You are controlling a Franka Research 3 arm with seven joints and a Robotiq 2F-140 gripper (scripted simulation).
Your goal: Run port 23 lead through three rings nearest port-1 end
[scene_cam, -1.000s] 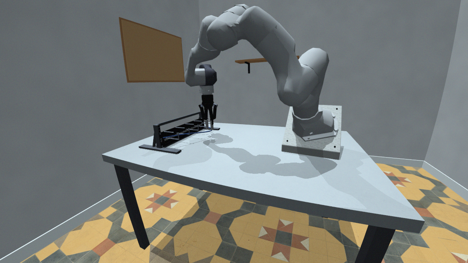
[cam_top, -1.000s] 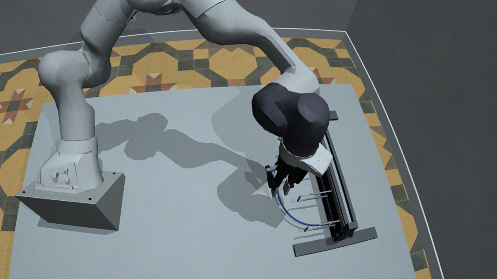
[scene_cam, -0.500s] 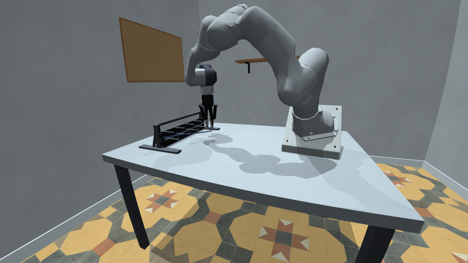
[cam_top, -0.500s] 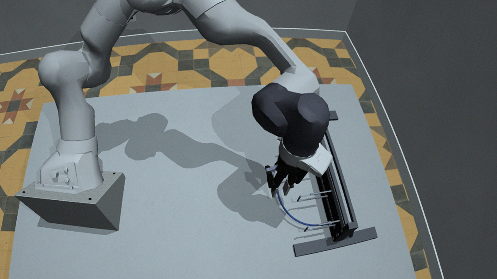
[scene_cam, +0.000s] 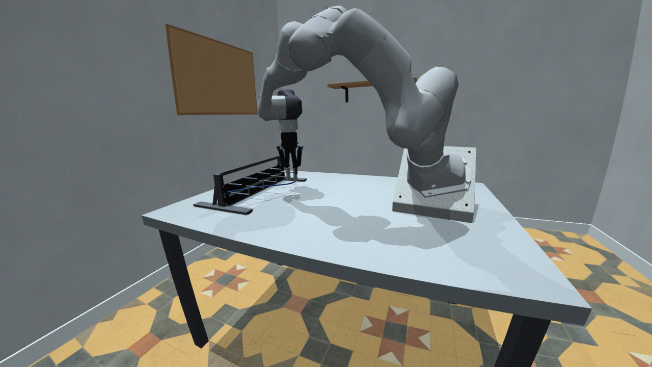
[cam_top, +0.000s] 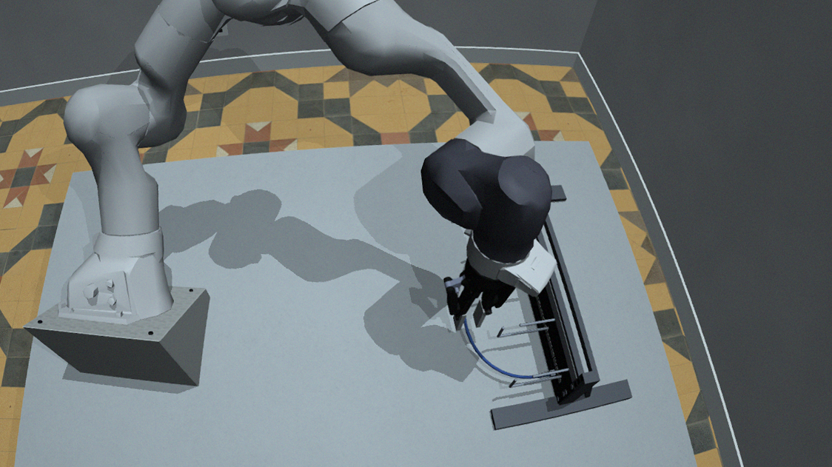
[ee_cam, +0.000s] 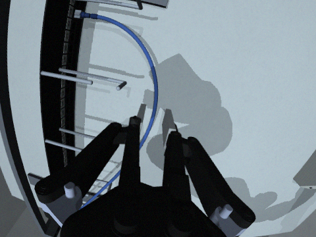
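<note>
The black rack (cam_top: 558, 403) (scene_cam: 223, 207) (ee_cam: 52, 70) stands upright near the table's far edge, with thin grey rings (cam_top: 524, 327) (ee_cam: 88, 76) sticking out of its front. The blue lead (cam_top: 494, 367) (scene_cam: 255, 186) (ee_cam: 149, 57) leaves a port near one end of the rack. It bows out over the table and curves back under my gripper. My gripper (cam_top: 468, 319) (scene_cam: 291, 175) (ee_cam: 154, 114) hangs fingers-down just above the table in front of the rack's middle. Its fingers stand a little apart. The lead passes by the left fingertip and is not pinched. The arm hides the rack's other end in the top view.
The robot's base block (cam_top: 124, 342) (scene_cam: 433, 201) stands at the other side of the table (cam_top: 298, 422) (scene_cam: 319, 255). The rack's foot bars lie close to the table's edge. A brown board (scene_cam: 212, 73) hangs on the wall behind.
</note>
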